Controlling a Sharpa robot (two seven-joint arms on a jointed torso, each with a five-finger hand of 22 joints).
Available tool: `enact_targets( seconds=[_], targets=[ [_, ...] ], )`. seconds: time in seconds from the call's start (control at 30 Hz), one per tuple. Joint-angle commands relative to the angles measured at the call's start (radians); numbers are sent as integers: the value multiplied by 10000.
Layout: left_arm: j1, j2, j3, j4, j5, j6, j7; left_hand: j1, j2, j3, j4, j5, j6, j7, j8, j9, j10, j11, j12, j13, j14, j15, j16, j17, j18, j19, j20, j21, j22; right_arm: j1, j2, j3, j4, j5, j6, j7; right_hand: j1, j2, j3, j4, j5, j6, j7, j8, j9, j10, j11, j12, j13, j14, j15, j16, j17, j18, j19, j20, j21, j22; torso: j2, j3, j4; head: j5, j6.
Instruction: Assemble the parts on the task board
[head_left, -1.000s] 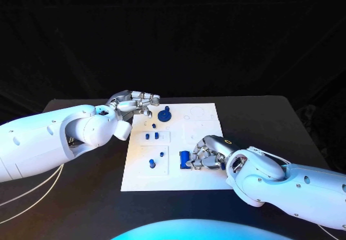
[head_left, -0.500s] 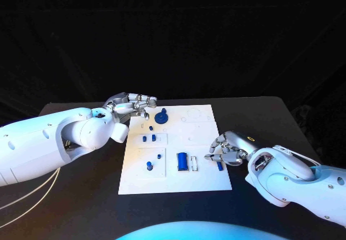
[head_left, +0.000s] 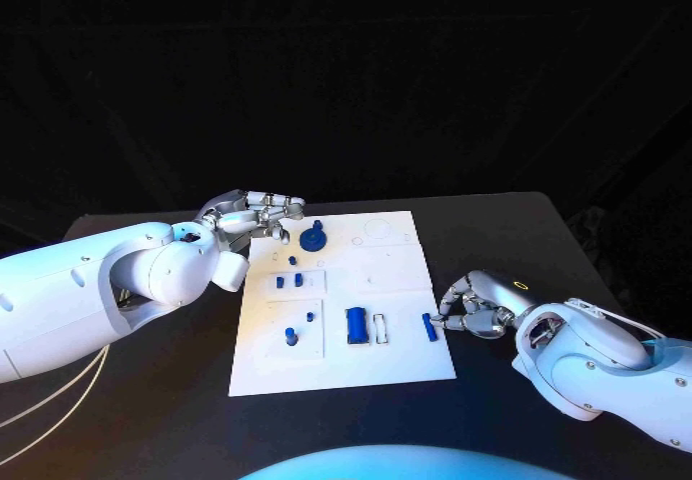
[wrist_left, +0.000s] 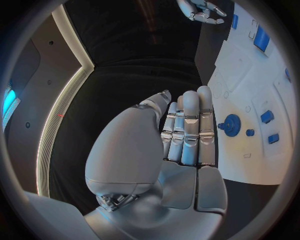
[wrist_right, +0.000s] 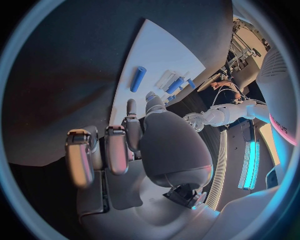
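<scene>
The right silver many-fingered hand (head_left: 476, 305), which a second earlier lies over the near right part of the white rectangular task board (head_left: 407, 355) with its fingers around a blue cylindrical part (head_left: 355, 321), now hovers off the board's right edge over the black table (head_left: 505, 230), holding nothing. The blue cylinder lies uncovered on the board beside a small white slot (head_left: 381, 328), and a small blue peg (head_left: 430, 327) rests near the board's right edge, just beside the fingertips (head_left: 451, 322). The whole view shifts as the head camera moves.
</scene>
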Motion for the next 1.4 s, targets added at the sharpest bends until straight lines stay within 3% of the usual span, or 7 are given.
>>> enact_targets(
  seconds=[0.03,0.37,0.83,0.93,1.0,1.23,1.4],
  targets=[
    [5,28,4,12,44,176,67,-83,7,-72,6,-15,-48,9,-6,-15,-82,-14,48,18,6,68,-24,-4,51,25,17,-68,-18,-72,116,-10,-80,-493,176,-196,71,-18,-47,21,72,76,0,-49,-13,67,-44,-32,-1440,713,32,5,806,-67,1046,58,47,2632,6,-5,24,-22,7],
    [4,18,2,15,44,194,50,-83,7,-72,6,-15,-48,9,-6,-15,-82,-14,48,18,6,68,-24,-4,51,25,17,-68,-18,-263,498,-16,-392,-504,240,-263,80,-7,-58,43,129,151,-23,-61,-38,72,-62,-39,-1441,713,19,4,806,-67,1046,50,47,2632,13,-9,21,6,-25],
    [4,-14,1,33,44,192,40,-83,7,-72,6,-15,-48,9,-6,-15,-82,-14,48,18,6,68,-24,-4,51,25,17,-68,-18,-476,835,-20,-718,-744,960,-506,352,-4,1,-56,214,272,-77,-123,-109,60,-111,-90,-1459,710,-23,-4,800,-67,1046,17,47,2632,3,-7,12,66,-99],
    [4,-20,1,39,44,192,39,-83,7,-72,6,-15,-48,9,-6,-15,-82,-14,48,18,6,68,-24,-4,51,25,17,-68,-18,-500,906,-20,-750,-1008,1214,-597,718,40,200,-216,-562,375,-116,-162,-157,68,-149,-98,-1449,713,-63,4,819,-67,1046,-23,47,2632,5,-6,12,80,-109],
    [4,-24,1,43,44,190,39,-83,7,-72,6,-15,-48,9,-6,-15,-82,-14,48,18,6,68,-24,-4,51,25,17,-68,-18,-518,950,-21,-766,-1298,1471,-689,844,12,288,-276,-754,400,-125,-188,-181,65,-157,-113,-1452,715,-67,9,831,-67,1046,-33,47,2632,3,-8,18,85,-130],
    [4,-33,1,49,44,193,34,-84,14,-79,13,-14,-50,8,-3,-17,-86,-14,53,20,3,70,-23,-3,50,26,18,-73,-21,-557,1129,-24,-807,-2224,2063,-1077,1112,-116,510,-412,-832,440,-127,-250,-239,29,-165,-187,-1483,721,-74,29,872,-67,1046,-45,47,2632,-1,-9,18,109,-142],
    [4,-31,1,44,44,204,26,-84,14,-79,13,-14,-50,8,-3,-17,-86,-14,53,20,3,70,-23,-3,50,26,18,-73,-21,-562,1203,-25,-766,-2480,2078,-1318,1317,-191,768,-502,-702,486,-130,-297,-288,15,-166,-215,-1486,720,-78,27,878,-67,1046,-51,47,2632,-4,-8,31,115,-136]
  ],
)
